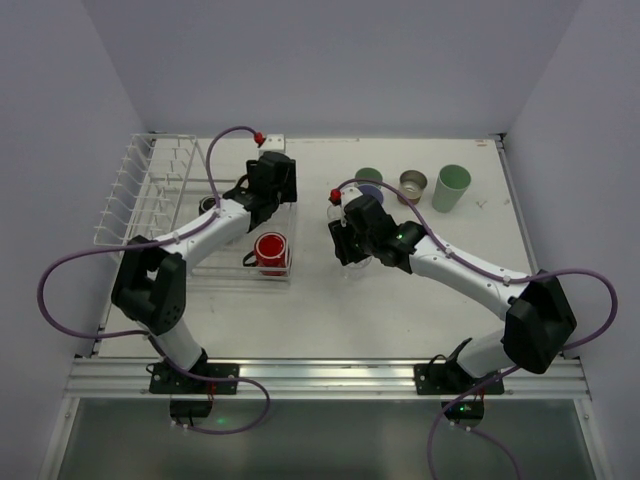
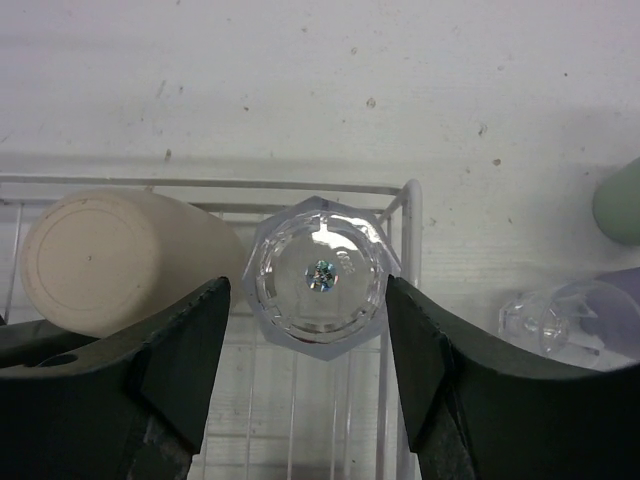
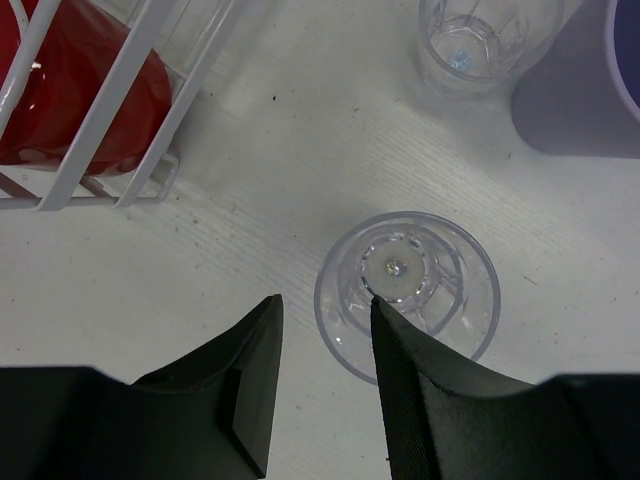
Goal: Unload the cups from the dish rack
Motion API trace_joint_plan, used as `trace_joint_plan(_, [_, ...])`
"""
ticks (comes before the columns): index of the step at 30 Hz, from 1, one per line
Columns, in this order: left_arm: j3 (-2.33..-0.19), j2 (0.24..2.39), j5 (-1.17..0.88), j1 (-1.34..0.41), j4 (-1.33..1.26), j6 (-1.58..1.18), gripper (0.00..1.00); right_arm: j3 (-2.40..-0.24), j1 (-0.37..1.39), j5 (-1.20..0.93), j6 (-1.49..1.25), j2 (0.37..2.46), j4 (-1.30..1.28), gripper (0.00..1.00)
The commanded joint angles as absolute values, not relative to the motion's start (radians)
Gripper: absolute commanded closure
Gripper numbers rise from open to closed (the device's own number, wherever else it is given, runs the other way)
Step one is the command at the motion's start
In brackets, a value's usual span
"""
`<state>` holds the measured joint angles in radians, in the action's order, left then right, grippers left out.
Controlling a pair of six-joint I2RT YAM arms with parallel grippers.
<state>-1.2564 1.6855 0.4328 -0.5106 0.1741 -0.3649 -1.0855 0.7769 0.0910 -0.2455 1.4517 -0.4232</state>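
- The left fingers (image 2: 190,350) stand apart on either side of an upturned clear faceted cup (image 2: 320,275), low in the centre of the left wrist view. A thin gap shows on each side, so nothing is clamped yet.
- That cup sits in a corner of the dish rack (image 2: 412,230), with a beige cup (image 2: 110,260) lying just beside it at centre left. I judge the closing should be centred on the facets, so that the finger on that side does not nudge the beige one.
- Lift straight up before swinging away, because the rack's wire corner is close and could catch the rim.
- The right fingers (image 3: 420,390) are apart too, straddling the near wall of an upright clear cup (image 3: 408,290). It stands on the tabletop (image 3: 150,280), at the centre of the right wrist view, and its wall looks unpinched.
- That arm should probably rise vertically, so the finger over the cup's mouth does not tip it.
- A red cup (image 1: 270,248) waits in the rack, centre left of the top view. A mint green cup (image 1: 452,187) stands with others at the upper right.
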Motion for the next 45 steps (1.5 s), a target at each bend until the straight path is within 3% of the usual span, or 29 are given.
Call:
trace_joint_plan(1, [-1.284,1.712,0.503,-0.491,0.166,-0.344,0.34,-1.081,0.778,0.107,-0.250,1.428,-0.384,0.57])
trace_joint_plan(7, [-1.223,1.666,0.477,-0.488,0.078,-0.339,0.38,-1.085,0.778,0.104,-0.249,1.442,-0.382,0.57])
trace_joint_plan(14, [-1.272,1.761,0.439,-0.480,0.146,-0.334,0.23,-1.083,0.776,0.098,-0.250,1.442,-0.379,0.57])
trace_joint_plan(16, [-1.276,1.775,0.458,-0.471,0.161,-0.341,0.23,-1.083,0.778,0.100,-0.250,1.440,-0.379,0.57])
trace_joint_plan(27, [-1.209,1.680,0.581,-0.457,0.155,-0.345,0.46,-1.083,0.778,0.087,-0.249,1.447,-0.373,0.57])
trace_joint_plan(30, [-1.194,1.660,0.578,-0.457,0.155,-0.350,0.48,-1.081,0.778,0.087,-0.250,1.445,-0.370,0.57])
trace_joint_plan(33, [-1.180,1.634,0.529,-0.457,0.134,-0.348,0.45,-1.083,0.778,0.080,-0.249,1.447,-0.370,0.57])
trace_joint_plan(40, [-1.164,1.539,0.430,-0.460,0.045,-0.341,0.21,-1.081,0.778,0.069,-0.249,1.447,-0.367,0.58])
trace_joint_plan(45, [-1.147,1.471,0.475,-0.460,0.018,-0.333,0.18,-1.077,0.778,0.060,-0.249,1.434,-0.362,0.58])
